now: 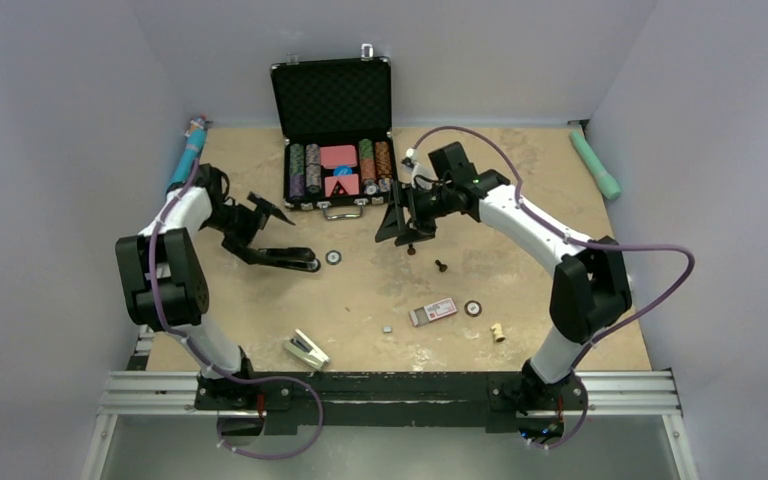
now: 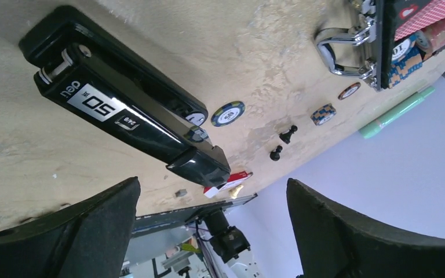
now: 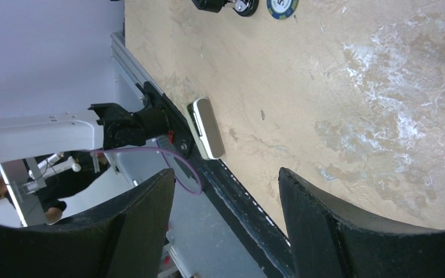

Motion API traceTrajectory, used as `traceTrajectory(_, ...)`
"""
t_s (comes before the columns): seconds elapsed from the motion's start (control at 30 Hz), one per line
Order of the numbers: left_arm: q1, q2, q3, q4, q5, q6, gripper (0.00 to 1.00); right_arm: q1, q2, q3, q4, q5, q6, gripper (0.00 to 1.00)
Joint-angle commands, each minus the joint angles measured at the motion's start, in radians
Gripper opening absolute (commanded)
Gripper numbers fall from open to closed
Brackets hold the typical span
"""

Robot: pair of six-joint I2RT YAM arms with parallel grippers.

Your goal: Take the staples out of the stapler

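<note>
Left end effector (image 1: pixel 265 222) is held released, its fingers spread wide with nothing between them, over the left half of the bench (image 1: pixel 260 310). The stapler (image 1: pixel 282 258) is found lying flat just on the near-edge side of that end effector, apart from both fingers as far as can be told. Its long axis is laid roughly parallel to the near edge, one end toward the left edge and the other toward the middle, where a poker chip (image 1: pixel 334 257) is set just beside it. From the left wrist view the black body is seen crossing ahead of the fingers on a slant, not in line with the gap. The right end effector (image 1: pixel 400 228), likewise released and empty, is stationed by the poker case (image 1: pixel 335 140) near the far edge, so the left one is judged the nearer. A tiny grey strip, taken to be the staples (image 1: pixel 388 327), is seen well apart toward the near edge, near a red-and-white box (image 1: pixel 432 312).
</note>
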State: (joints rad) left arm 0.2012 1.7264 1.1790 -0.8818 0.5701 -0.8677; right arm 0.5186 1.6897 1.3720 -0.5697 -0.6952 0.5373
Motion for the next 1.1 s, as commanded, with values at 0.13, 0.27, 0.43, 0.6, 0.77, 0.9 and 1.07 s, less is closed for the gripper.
traceTrajectory(0.13,0.007,-0.085,0.111,-0.144,-0.084,0.100,1.00,0.069,-0.002,0.120,-0.126,0.135,-0.166,0.70)
traceTrajectory(0.27,0.006,-0.186,0.103,-0.200,-0.137,0.143,1.00,0.215,-0.012,0.127,-0.120,0.312,-0.226,0.70)
traceTrajectory(0.43,-0.004,-0.391,0.009,-0.210,-0.161,0.179,1.00,0.360,-0.018,0.079,-0.039,0.421,-0.207,0.70)
traceTrajectory(0.6,-0.006,-0.579,-0.080,-0.281,-0.211,0.272,1.00,0.487,0.012,0.082,0.038,0.490,-0.189,0.69)
traceTrajectory(0.77,-0.006,-0.779,-0.140,-0.319,-0.242,0.334,1.00,0.569,0.080,0.105,0.065,0.564,-0.172,0.67)
traceTrajectory(0.9,-0.023,-0.866,-0.188,-0.364,-0.322,0.383,1.00,0.618,0.184,0.192,0.027,0.602,-0.162,0.66)
traceTrajectory(1.07,-0.029,-0.939,-0.226,-0.394,-0.381,0.401,1.00,0.674,0.276,0.243,0.050,0.624,-0.158,0.63)
